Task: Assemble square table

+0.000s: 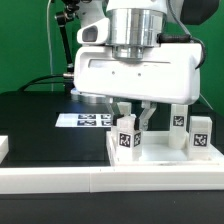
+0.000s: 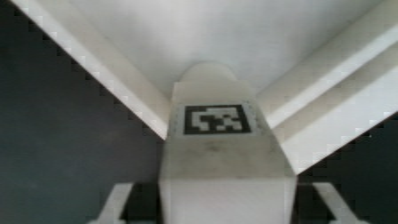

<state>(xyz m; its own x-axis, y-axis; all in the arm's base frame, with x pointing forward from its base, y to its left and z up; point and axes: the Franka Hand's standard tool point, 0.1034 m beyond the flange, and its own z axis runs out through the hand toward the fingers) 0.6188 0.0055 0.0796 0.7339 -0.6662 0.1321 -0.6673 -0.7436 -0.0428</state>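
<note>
the claw (image 1: 134,118) is down over the near part of the black surface (image 1: 35,115), and its two fingers (image 1: 146,116) close on a white tagged leg (image 1: 126,138), which stands upright between them. two more legs (image 1: 199,139) stand near at the exterior view's right. the marker board (image 1: 84,120) lies flat behind. the wrist view shows the gripped leg (image 2: 221,140) with its tag.

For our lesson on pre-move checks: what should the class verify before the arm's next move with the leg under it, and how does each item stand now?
1. Leg between the end effector fingers: ok.
2. Leg upright: ok.
3. Fingers pressed firmly on leg: ok.
4. Neighbouring leg apart from end effector: ok.
5. Target socket in view: cannot tell.
</note>
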